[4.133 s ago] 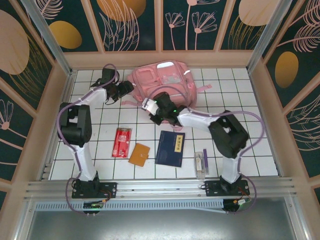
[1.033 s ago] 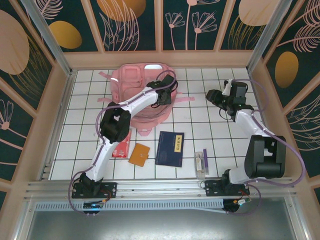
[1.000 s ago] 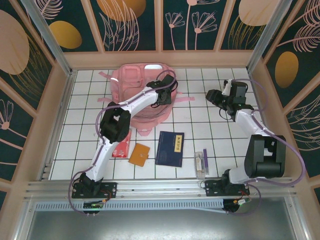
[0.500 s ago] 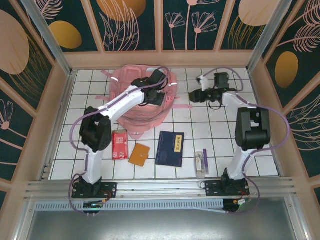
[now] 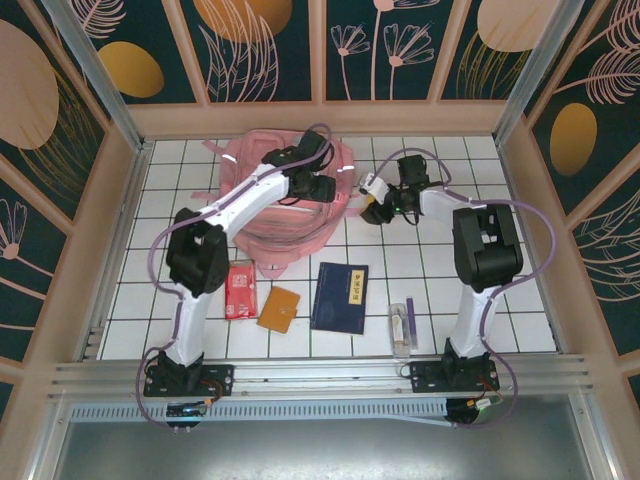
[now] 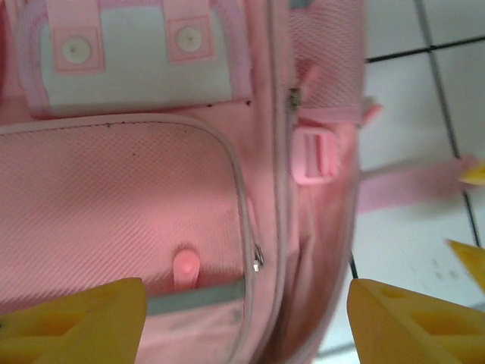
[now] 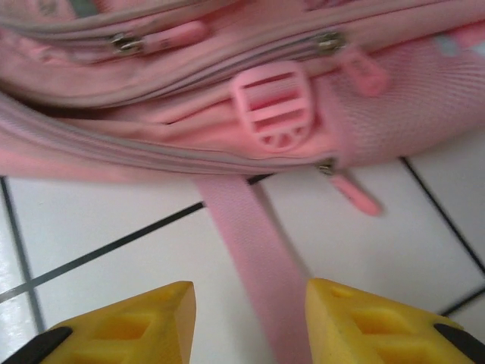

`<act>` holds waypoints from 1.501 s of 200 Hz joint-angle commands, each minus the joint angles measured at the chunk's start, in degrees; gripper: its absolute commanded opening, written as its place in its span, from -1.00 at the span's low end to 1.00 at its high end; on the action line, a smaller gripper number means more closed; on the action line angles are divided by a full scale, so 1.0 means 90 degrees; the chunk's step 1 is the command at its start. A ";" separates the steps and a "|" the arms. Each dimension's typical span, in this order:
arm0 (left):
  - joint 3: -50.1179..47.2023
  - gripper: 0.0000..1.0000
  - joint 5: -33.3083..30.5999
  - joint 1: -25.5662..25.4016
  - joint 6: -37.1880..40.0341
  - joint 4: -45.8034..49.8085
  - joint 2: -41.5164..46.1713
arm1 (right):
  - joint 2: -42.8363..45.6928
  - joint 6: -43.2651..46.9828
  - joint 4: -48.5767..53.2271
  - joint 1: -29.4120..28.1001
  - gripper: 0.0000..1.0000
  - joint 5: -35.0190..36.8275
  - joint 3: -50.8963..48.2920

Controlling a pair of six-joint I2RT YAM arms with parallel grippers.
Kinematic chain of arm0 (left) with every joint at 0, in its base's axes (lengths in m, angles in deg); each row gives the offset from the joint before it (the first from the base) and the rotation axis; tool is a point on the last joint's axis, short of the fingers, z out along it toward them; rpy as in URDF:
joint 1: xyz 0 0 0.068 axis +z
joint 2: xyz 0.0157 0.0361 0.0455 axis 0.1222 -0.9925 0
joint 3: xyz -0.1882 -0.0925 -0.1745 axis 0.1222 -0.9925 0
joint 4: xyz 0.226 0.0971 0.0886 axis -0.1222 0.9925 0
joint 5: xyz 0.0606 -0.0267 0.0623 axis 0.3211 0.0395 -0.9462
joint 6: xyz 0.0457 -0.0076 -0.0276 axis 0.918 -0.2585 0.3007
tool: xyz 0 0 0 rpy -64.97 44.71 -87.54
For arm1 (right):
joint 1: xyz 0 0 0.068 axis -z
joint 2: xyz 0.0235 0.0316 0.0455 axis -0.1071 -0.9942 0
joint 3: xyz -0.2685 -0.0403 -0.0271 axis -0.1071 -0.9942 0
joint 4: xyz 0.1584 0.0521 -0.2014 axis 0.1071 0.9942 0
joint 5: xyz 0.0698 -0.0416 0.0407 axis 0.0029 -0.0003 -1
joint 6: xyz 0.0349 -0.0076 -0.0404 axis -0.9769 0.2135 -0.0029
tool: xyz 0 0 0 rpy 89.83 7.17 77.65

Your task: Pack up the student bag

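Now left tool (image 6: 246, 322) spread over student bag (image 5: 285, 228); right tool (image 7: 250, 318) nearer.

Robot test cell, staged rather than domestic: a white-tiled tabletop (image 5: 545, 300) boxed in by wood-framed wall panels (image 5: 265, 50) printed with leaves, with the left arm (image 5: 185, 310) and right arm (image 5: 468, 310) bolted to a metal rail (image 5: 320, 372) at its near edge.

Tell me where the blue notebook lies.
In the top view, the blue notebook lies below the student bag, between the orange card and the pale case.
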 commanded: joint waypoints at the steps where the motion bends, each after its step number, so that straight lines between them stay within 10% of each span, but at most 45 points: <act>1: 0.0491 0.40 -0.0727 -0.0066 -0.1046 0.0598 -0.0668 | 0.0574 -0.0819 -0.1014 0.0116 -0.14 -0.0030 -0.0425; 45: 0.1217 0.34 -0.1540 -0.0064 -0.1734 0.1399 -0.1831 | 0.0801 -0.1083 -0.1297 0.0107 -0.14 -0.0069 -0.0713; 90: 0.2013 -1.00 -0.1317 -0.0054 -0.0579 0.1654 -0.2248 | 0.0449 0.0317 0.0033 0.0175 -0.14 -0.0023 -0.0190; 140: 0.1618 -1.00 -0.1189 -0.0003 0.1129 0.1527 -0.0662 | 0.0090 0.1122 0.0988 0.0086 -0.13 -0.0708 0.0502; 300: 0.2258 -1.00 0.0208 0.0315 0.1281 0.1863 0.0157 | -0.0066 -0.0851 -0.2040 -0.0306 -0.13 -0.1403 -0.0170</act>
